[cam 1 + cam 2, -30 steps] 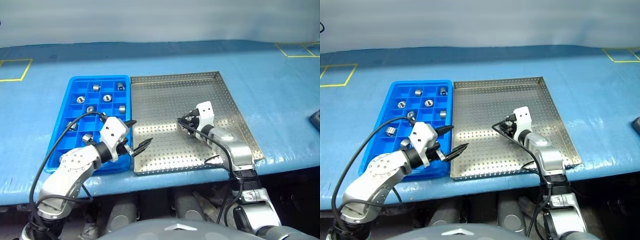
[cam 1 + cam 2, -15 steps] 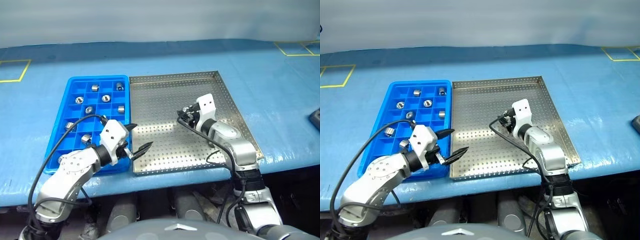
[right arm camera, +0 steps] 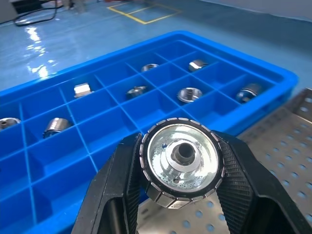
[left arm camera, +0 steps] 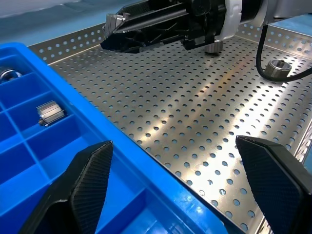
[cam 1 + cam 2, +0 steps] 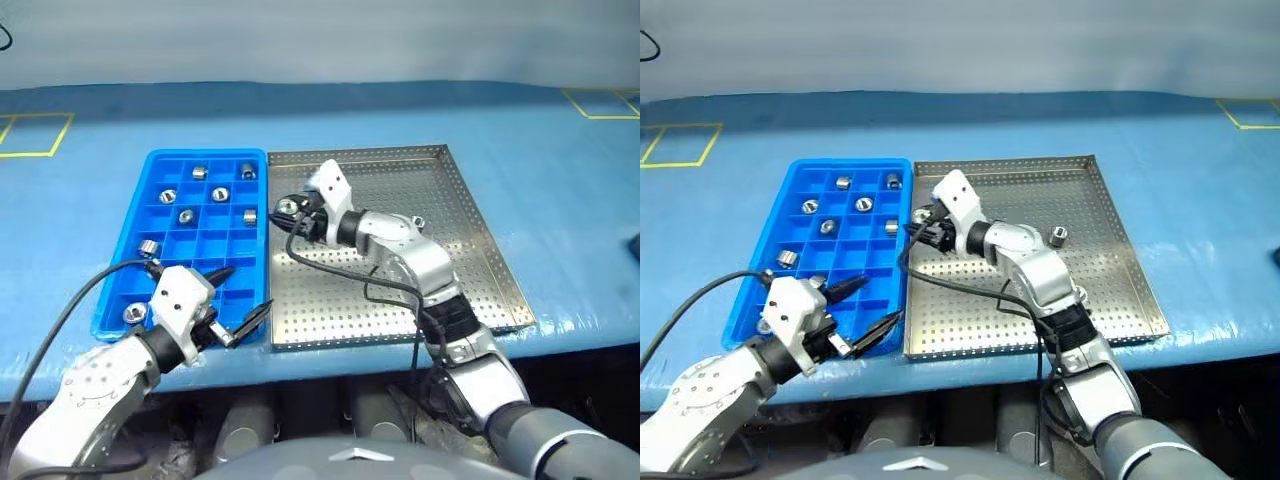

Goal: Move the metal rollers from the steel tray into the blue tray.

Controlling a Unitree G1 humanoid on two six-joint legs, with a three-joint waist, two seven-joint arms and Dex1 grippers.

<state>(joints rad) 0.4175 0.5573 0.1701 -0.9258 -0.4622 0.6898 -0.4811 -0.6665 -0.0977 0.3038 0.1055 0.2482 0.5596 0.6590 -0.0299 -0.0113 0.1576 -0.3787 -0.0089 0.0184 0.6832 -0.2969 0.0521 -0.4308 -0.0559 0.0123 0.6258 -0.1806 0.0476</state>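
Metal roller [image 3: 180, 168] sits clamped in my right end effector [image 5: 287, 210], over the steel tray's [image 5: 470, 270] edge beside the blue tray [image 5: 215, 238]; my left end effector [image 5: 240, 300] gapes wide.

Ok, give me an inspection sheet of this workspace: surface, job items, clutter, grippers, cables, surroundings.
Surface: blue table top, both trays side by side on it.
Job's things: steel tray holds two loose metal rollers; blue tray holds several rollers, one to a compartment.
Clutter: dark object at the table's right edge.
Grippers: right gripper shut on a held roller, above the steel tray's edge next to the blue tray; left gripper open, jaws wide, nothing in them, over the blue tray's near corner.
Cables: black cable loops along the right arm over the steel tray; another trails from the left wrist.
Surroundings: yellow taped squares on the table's far corners.
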